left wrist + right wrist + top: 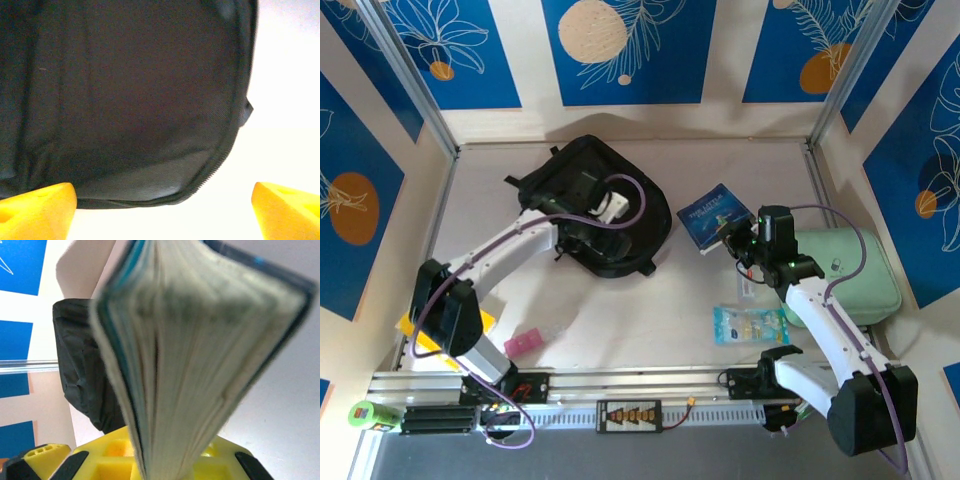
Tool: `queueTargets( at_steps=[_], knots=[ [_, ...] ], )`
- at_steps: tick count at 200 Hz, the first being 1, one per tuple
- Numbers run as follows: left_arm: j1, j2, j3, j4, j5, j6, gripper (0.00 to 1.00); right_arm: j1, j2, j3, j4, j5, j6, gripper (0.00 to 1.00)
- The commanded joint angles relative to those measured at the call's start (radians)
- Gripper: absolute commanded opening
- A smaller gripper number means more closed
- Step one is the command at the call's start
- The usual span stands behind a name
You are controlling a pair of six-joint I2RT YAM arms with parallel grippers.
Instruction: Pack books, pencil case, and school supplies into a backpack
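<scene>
Status: packing has barely begun (judged from how the items lie). Nothing can be seen inside the bag, and at least five items remain outside it.

1. Table (650, 300): carries every item but the blue book.
2. Backpack (605, 210): black, lying flat, directly under the left gripper (607, 208). From the left wrist, the left gripper (160, 212) has its yellow fingers spread wide, holding nothing. The backpack (125, 100) sits just ahead of them, its zipped seam curving between them. Whether the main compartment is open cannot be told.
3. Green case (865, 285): mint-green, well behind the right gripper (738, 240), partly under that arm. Not yet packed.
4. Blue book (718, 215): pinched at one edge by the right gripper and extending ahead of it. From the right wrist, the blue book (200, 340) stands on edge, pages fanned, clamped in the right gripper (160, 465). The backpack (85, 380) lies beyond it, to the left. This is the item in hand; it has yet to be carried across.
5. Yellow book (410, 335): far behind the left gripper, by that arm's base (mostly hidden). Not packed.
6. Packet (750, 325): clear, with small supplies, behind the right gripper. Not packed.
7. Pink item (520, 343): small, well behind the left gripper.

Labelling: the blue cover carries light lettering, and the packet a blue label. Neither can be read.
</scene>
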Motion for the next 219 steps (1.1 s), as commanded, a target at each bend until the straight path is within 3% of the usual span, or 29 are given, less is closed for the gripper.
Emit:
queueTargets(
  at_steps=[1, 34, 96, 183, 219],
  knots=[
    [-0.065, 0.058, 0.044, -0.084, -0.037, 0.133, 0.86, -0.006, -0.018, 0.017, 0.04, -0.004, 0.009, 0.1],
    [-0.12, 0.119, 0.076, -0.098, -0.123, 0.208, 0.75, -0.008, -0.014, 0.016, 0.04, -0.006, 0.017, 0.09],
    [-0.132, 0.221, 0.159, -0.117, -0.221, 0.23, 0.54, -0.011, -0.015, 0.006, 0.041, -0.009, 0.024, 0.09],
    [-0.153, 0.284, 0.197, -0.146, -0.294, 0.243, 0.46, -0.019, -0.017, -0.009, 0.041, -0.015, 0.034, 0.09],
    [-0.157, 0.28, 0.211, -0.16, -0.306, 0.248, 0.3, -0.02, -0.019, -0.011, 0.037, -0.017, 0.037, 0.09]
  ],
)
